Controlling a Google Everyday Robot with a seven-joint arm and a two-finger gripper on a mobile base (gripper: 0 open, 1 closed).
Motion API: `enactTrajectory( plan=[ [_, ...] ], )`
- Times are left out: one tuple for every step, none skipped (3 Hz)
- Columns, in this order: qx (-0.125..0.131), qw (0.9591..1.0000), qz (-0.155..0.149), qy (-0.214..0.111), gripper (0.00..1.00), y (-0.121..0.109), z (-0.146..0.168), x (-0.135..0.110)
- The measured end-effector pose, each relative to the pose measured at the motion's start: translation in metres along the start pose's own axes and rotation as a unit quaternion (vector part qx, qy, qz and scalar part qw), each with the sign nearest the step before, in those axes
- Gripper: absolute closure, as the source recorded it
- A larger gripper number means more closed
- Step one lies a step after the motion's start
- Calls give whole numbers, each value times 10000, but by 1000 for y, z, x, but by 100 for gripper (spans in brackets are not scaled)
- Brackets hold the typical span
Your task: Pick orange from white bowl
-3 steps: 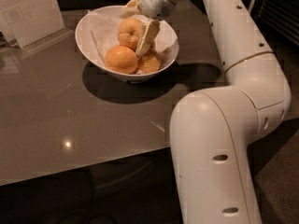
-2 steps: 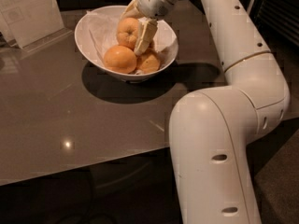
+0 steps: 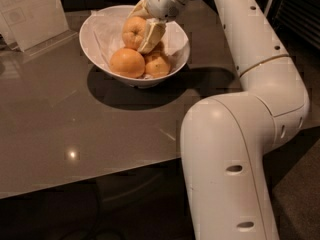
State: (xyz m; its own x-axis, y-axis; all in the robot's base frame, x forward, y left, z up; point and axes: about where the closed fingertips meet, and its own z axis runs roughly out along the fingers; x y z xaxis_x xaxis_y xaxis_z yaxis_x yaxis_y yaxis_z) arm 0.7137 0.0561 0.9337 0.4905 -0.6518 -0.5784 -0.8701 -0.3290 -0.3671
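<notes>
Above the white bowl, tool tight around the orange.

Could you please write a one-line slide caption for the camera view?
The gripper holds the orange above other oranges in the white bowl on the table.

text: none legible | sign: white printed card in a clear plastic stand, back left on the glossy grey-brown surface, print too faint to read | tool: over the wide glossy white bowl, fingers clamped on the dimpled pale yellow-orange orange
</notes>
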Motion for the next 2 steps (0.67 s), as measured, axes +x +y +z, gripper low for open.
enactTrajectory(
  plan=[
    [0,10000,0,0,100,0,0,0],
    [47,9999,-24,-96,100,-4,3,-5]
  ],
)
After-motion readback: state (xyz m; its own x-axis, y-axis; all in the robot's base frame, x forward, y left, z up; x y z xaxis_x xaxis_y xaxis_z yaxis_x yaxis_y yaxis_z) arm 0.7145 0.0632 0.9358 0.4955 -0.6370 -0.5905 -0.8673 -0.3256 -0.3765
